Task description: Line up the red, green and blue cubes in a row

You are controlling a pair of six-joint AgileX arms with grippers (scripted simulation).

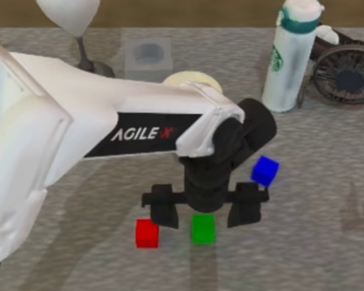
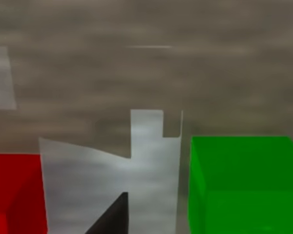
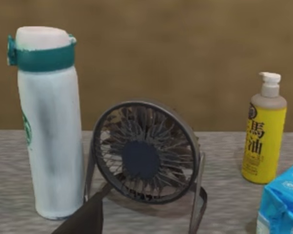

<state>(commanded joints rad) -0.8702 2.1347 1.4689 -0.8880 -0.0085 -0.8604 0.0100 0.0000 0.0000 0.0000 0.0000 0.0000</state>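
Right now my left gripper (image 1: pixel 204 209) hangs low over the middle of the table (image 1: pixel 303 242), and its two dark fingers (image 1: pixel 162 209) are spread wide apart, holding nothing. The green cube (image 1: pixel 202 229) sits on the table between the two fingers, just on the near side of them. The red cube (image 1: pixel 147 233) sits to its left, close beside the left finger, with a gap between the two cubes. The blue cube (image 1: pixel 265 170) is farther back and to the right, next to the right finger, so it is not in line with the other two. At the far side stand a white bottle (image 1: pixel 289 57) and a small fan (image 1: pixel 346 73). My right arm is out of the top view, and I cannot tell how its pincer stands.
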